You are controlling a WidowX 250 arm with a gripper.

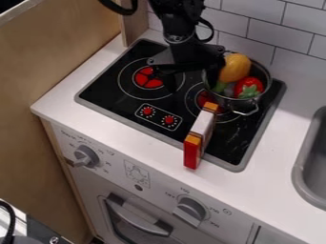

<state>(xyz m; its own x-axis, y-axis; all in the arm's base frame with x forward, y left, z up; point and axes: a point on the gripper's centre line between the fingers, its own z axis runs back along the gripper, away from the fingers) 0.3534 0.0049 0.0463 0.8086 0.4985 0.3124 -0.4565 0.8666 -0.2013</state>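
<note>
My hand [193, 74] is right beside the pot [238, 105] on the stove [239, 143]; can't tell if it's spread, pressed together or pinching something. Yellow toy [234, 67] sits high in the pot next to the tomato [247, 87], so a knock from me at the rim could tip the pot or roll the toy out. Main worry otherwise: if I shove the pot forward, it could push the long box [201, 127], whose red end is near the counter's [153, 144] front edge, and drop it off.
</note>
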